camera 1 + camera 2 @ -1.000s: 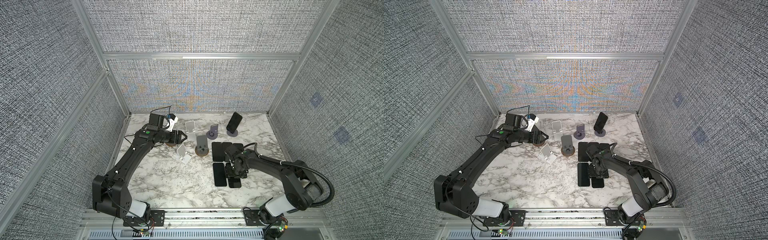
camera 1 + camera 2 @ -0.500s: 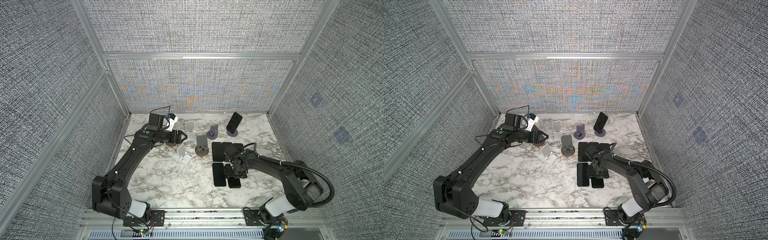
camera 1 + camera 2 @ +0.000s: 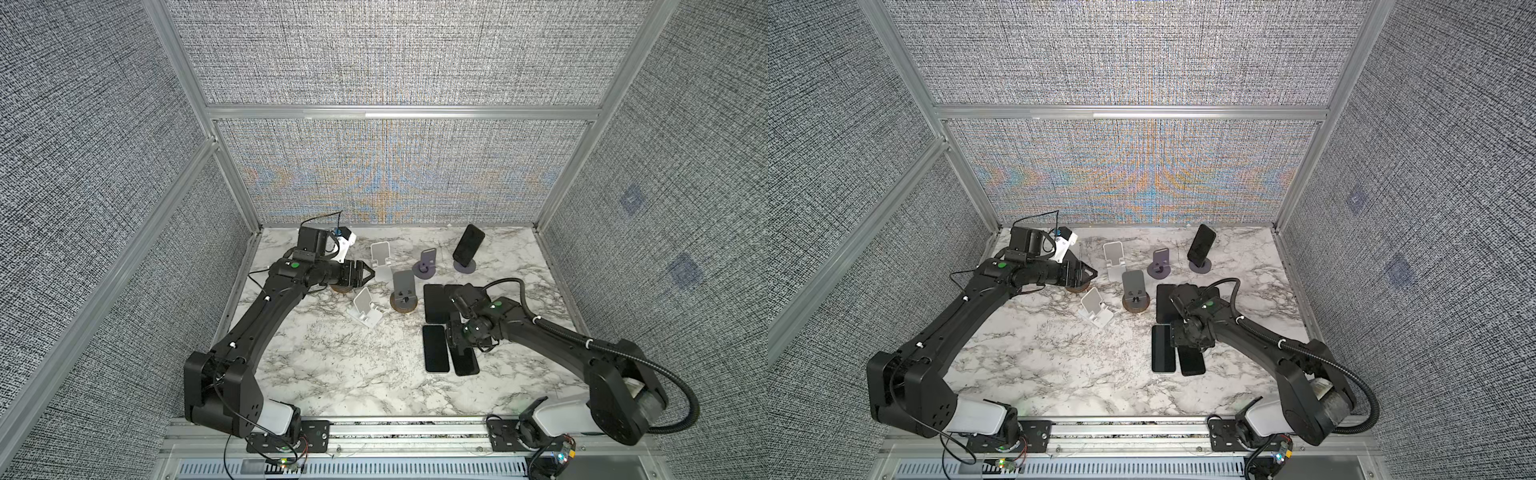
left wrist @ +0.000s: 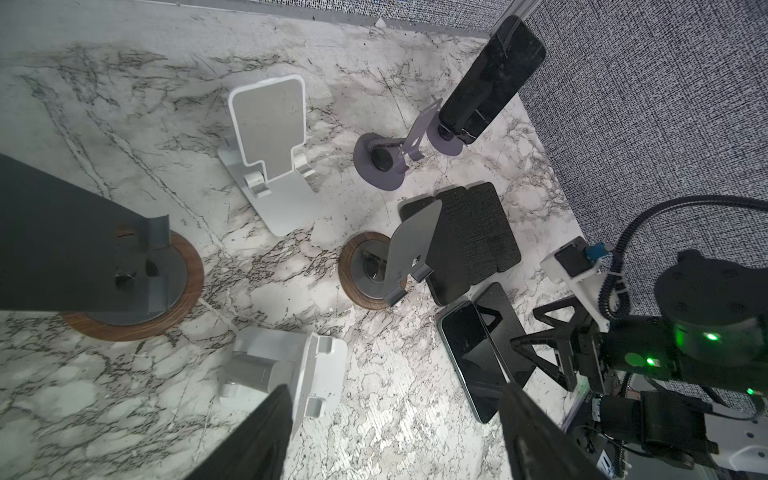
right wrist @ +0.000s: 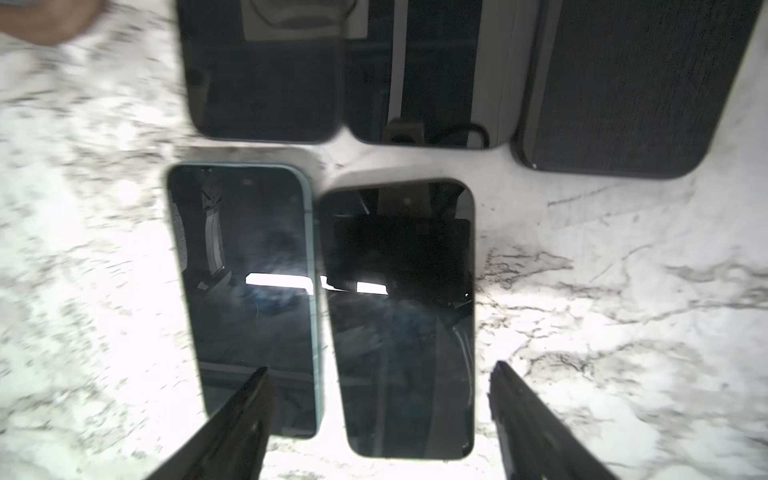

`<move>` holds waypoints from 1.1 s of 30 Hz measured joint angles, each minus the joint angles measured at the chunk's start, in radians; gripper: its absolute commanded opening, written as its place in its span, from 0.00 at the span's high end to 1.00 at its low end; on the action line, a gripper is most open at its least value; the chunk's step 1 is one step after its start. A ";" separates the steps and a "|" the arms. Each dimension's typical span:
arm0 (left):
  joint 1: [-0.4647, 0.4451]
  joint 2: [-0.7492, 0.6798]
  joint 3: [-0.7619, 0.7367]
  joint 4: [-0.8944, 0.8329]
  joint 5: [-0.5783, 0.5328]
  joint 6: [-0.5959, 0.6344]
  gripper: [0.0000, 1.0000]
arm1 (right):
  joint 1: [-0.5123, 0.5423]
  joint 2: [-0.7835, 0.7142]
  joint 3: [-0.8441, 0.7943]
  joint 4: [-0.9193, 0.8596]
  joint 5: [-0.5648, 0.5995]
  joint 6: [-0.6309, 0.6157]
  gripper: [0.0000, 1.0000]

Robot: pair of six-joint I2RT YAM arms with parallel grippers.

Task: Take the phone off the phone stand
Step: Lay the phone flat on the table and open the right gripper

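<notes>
Black phone [image 5: 399, 270] lies under spread right tool [image 5: 381, 367].

The surface [image 3: 332, 374] looks like smooth white marble veined grey (faintly shiny). The flat phone [image 5: 399, 316] is glossy black glass. One round base [image 4: 124, 329] has a wood-grain ring; the white stand [image 4: 270, 153] is matt plastic; the walls [image 3: 395, 54] are rough woven cloth.

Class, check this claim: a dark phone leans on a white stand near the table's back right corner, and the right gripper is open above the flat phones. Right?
Wrong on one point: the stand under the phone is purple, not white, as the left wrist view shows. The right gripper is indeed open above the flat phones.
</notes>
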 measured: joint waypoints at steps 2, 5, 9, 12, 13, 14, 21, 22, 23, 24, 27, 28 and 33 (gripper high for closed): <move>0.000 0.000 0.000 0.000 0.000 0.000 0.21 | 0.047 0.014 0.030 -0.001 0.025 0.008 0.47; 0.000 -0.001 0.000 0.000 0.000 0.000 0.21 | 0.139 0.079 0.085 0.009 0.032 0.027 0.61; 0.000 -0.001 0.000 0.000 0.000 0.000 0.21 | 0.233 0.190 0.143 0.066 0.019 0.055 0.70; 0.000 -0.003 0.000 0.000 0.000 0.003 0.21 | 0.265 0.265 0.164 0.105 -0.003 0.073 0.74; 0.000 -0.005 0.000 0.000 0.000 0.004 0.21 | 0.271 0.283 0.167 0.117 -0.005 0.082 0.75; 0.000 -0.006 0.000 0.000 0.000 0.004 0.21 | 0.275 0.296 0.169 0.127 -0.009 0.084 0.76; 0.000 -0.006 0.000 0.000 0.000 0.005 0.21 | 0.275 0.341 0.141 0.181 -0.019 0.109 0.78; 0.000 -0.006 0.000 0.000 0.000 0.005 0.21 | 0.275 0.346 0.137 0.186 -0.019 0.110 0.78; 0.000 -0.006 0.000 0.000 0.000 0.007 0.21 | 0.273 0.347 0.135 0.190 -0.017 0.111 0.78; 0.000 -0.006 0.000 0.000 0.000 0.007 0.21 | 0.270 0.347 0.133 0.195 -0.016 0.113 0.78; 0.000 -0.006 0.000 0.000 0.000 0.007 0.20 | 0.258 0.344 0.125 0.213 -0.008 0.116 0.78; 0.000 -0.006 0.000 0.000 0.000 0.007 0.21 | 0.256 0.341 0.122 0.217 -0.007 0.117 0.78; 0.000 -0.006 0.000 0.000 0.000 0.008 0.21 | 0.241 0.327 0.105 0.220 0.008 0.120 0.78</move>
